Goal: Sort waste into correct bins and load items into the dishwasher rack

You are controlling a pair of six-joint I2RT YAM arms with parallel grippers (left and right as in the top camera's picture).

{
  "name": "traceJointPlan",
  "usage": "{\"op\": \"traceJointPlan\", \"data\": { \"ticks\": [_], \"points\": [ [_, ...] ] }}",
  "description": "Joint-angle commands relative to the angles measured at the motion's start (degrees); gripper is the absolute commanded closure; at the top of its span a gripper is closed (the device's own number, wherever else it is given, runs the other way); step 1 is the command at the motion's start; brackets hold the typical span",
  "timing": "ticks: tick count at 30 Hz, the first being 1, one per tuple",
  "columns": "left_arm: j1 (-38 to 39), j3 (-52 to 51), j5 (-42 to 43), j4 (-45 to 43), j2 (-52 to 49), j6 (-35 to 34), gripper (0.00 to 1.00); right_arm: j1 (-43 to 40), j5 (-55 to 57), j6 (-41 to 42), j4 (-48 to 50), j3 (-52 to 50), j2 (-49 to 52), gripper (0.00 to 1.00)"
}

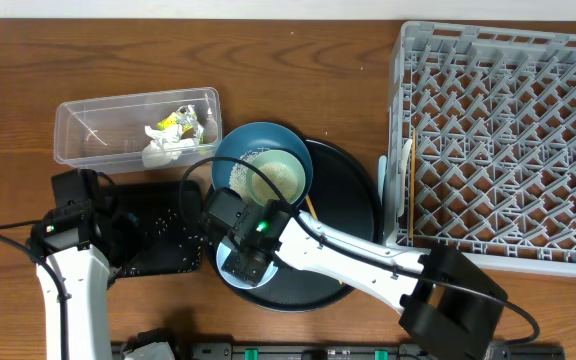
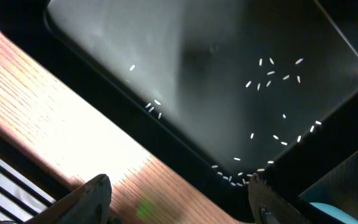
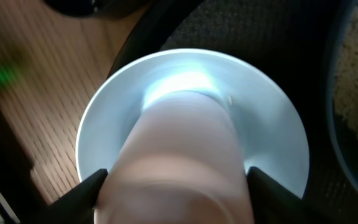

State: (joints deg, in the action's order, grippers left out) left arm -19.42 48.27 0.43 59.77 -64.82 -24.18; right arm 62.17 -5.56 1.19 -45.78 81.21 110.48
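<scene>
Fingers [image 3: 92,190] of the right gripper [image 3: 176,186] stand on the two sides of the white cup [image 3: 179,143], close at its wall; whether they press it or only touch it, I cannot tell. The cup stands upright inside the light blue bowl [image 3: 272,124]. In the overhead view this bowl is in the lower middle, at the lower left rim of the round black tray [image 1: 353,200]. Just above it in that frame, at the upper left of the same tray, is the dark blue bowl [image 1: 240,145] with the pale green bowl [image 1: 280,178] inside it. On the left gripper [image 2: 179,199] the fingers [image 2: 92,196] are spread apart with nothing between them. They hang over the rim of the flat black tray [image 2: 197,50], where white rice grains [image 2: 269,71] lie scattered. The clear tub [image 1: 98,130] in the upper left holds crumpled napkins [image 1: 163,150] and the yellow-green wrapper [image 1: 178,120]. The grey dishwasher rack [image 1: 508,140] fills the right side.
</scene>
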Motion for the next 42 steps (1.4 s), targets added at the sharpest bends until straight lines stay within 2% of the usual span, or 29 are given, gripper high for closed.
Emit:
{"op": "traceJointPlan", "data": {
  "ticks": [1, 3, 7, 15, 23, 27, 32, 40, 42],
  "points": [
    [-0.33, 1.03, -0.87, 0.22, 0.09, -0.55, 0.28, 0.39, 0.17, 1.84, -0.31, -0.07, 0.52, 0.48],
    [-0.33, 1.03, -0.87, 0.22, 0.09, -0.55, 0.28, 0.35, 0.17, 2.23, -0.37, -0.02, 0.46, 0.55],
    [-0.33, 1.03, -0.87, 0.22, 0.09, -0.55, 0.28, 0.35, 0.17, 2.84, -1.95, 0.94, 0.15, 0.58],
    [-0.33, 1.03, -0.87, 0.20, 0.09, -0.55, 0.28, -1.88, 0.20, 3.02, -10.93, 9.73, -3.02, 0.57],
    [-0.33, 1.03, -0.90, 0.20, 0.09, -0.55, 0.28, -10.82, 0.31, 2.97, -16.09, 17.84, -9.01, 0.56],
    [-0.33, 1.03, -0.87, 0.20, 0.09, -0.55, 0.28, -18.86, 2.84, 3.04, -19.26, 18.97, -12.13, 0.56],
    [-0.33, 1.03, -0.87, 0.17, 0.09, -0.55, 0.28, -33.62, 3.91, 3.04, -21.31, 19.56, -16.06, 0.54],
    [-0.33, 1.03, -0.87, 0.17, 0.09, -0.55, 0.28, -62.20, 6.08, 2.27, -16.50, 19.56, -17.22, 0.56],
    [-0.33, 1.03, -0.87, 0.17, 0.09, -0.55, 0.28, -67.19, 6.23, 1.70, -14.36, 19.56, -17.03, 0.56]
  ]
}}
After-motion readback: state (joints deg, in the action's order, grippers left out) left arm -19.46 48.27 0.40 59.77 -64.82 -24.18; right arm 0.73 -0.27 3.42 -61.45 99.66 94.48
